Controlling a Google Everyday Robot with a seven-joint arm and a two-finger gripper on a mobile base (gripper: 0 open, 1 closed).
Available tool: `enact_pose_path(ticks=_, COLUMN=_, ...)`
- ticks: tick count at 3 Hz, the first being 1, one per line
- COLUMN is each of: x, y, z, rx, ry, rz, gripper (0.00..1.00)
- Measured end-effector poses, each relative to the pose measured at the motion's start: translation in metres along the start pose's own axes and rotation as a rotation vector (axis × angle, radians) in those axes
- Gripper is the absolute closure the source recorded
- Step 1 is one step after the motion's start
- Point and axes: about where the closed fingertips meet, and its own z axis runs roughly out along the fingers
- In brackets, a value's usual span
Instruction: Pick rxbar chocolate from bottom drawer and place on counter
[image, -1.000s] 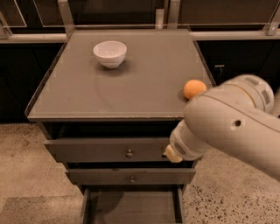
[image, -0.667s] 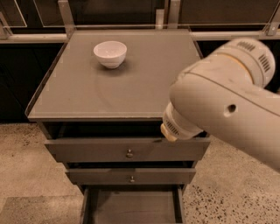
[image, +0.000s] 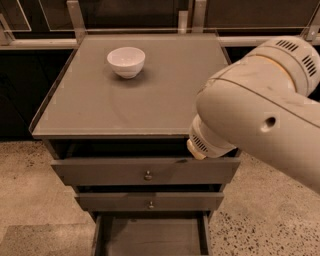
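Hand: at the tip of my arm (image: 260, 110), near the counter's front right; it is shut, but I cannot tell whether it is holding anything.
Arm, change: a second ago my big pale links sat lower at the right. They have since swung up and in, and now cover the front right corner and right edge of the counter (image: 150, 105).
Orange, change: it showed near the counter's right edge a second ago and is now hidden behind my arm. I judge it has not moved, but I cannot check.
White bowl (image: 126, 61): near the back left of the counter, where it was.
Bottom drawer (image: 150, 235): pulled open as before, and the part of its floor that shows is bare.
Rxbar chocolate: not visible on the drawer floor I can see or on the open part of the counter. It may lie where the frame cuts the drawer off, or be hidden by my arm.
Upper drawers: the top one (image: 148, 175) is slightly out, and the middle one (image: 151, 204) is nearly shut.
Meaning for the task: I judge I am repositioning, with the pick not yet confirmed and nothing placed.
Writing: none readable; my arm shows only vent slots and a small hole.
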Motion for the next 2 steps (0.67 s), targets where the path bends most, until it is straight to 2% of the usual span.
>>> enact_pose_path(ticks=1, x=-0.007, y=-0.011, z=-0.026, rx=0.065, ry=-0.006, rz=0.010, gripper=1.00)
enact_pose_path(ticks=2, x=-0.027, y=-0.028, z=-0.050, rx=0.135, ry=-0.031, rz=-0.017, gripper=1.00)
